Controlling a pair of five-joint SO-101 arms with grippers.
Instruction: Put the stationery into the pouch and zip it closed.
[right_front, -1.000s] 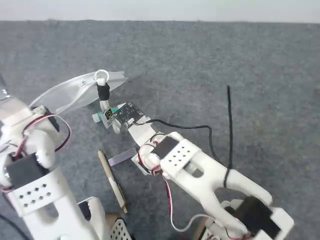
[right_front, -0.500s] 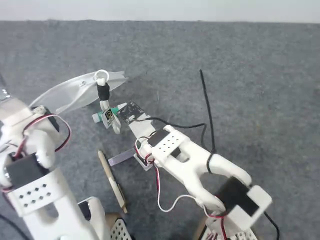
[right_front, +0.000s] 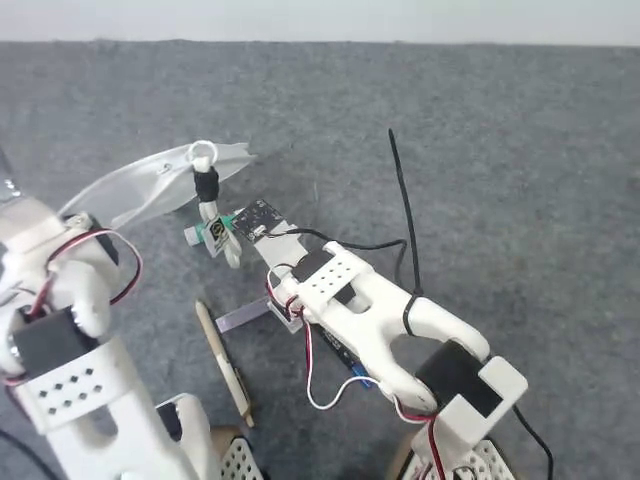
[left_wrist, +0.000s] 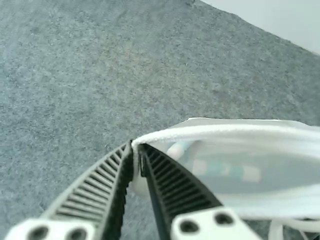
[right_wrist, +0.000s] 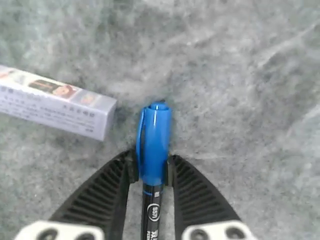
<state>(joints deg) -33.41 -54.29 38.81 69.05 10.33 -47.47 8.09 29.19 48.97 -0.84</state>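
Translucent white plastic zip pouch (right_front: 160, 185): at 10 o'clock on grey felt-like table (right_front: 520, 150), pale items showing through. Left gripper (left_wrist: 136, 150): pressed together on pouch edge. Right gripper (right_wrist: 151, 162): pinching blue-capped black-barrelled marker pen (right_wrist: 153, 135). Small lilac rectangular box (right_front: 243, 318): 9 o'clock of right gripper, just beside pen cap.

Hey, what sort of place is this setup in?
Most likely a robotics test bench or hobby lab: a grey felt-like mat serves as the work surface, a plain pale wall runs behind it, and white arms with exposed wires hold a pouch and a blue pen.
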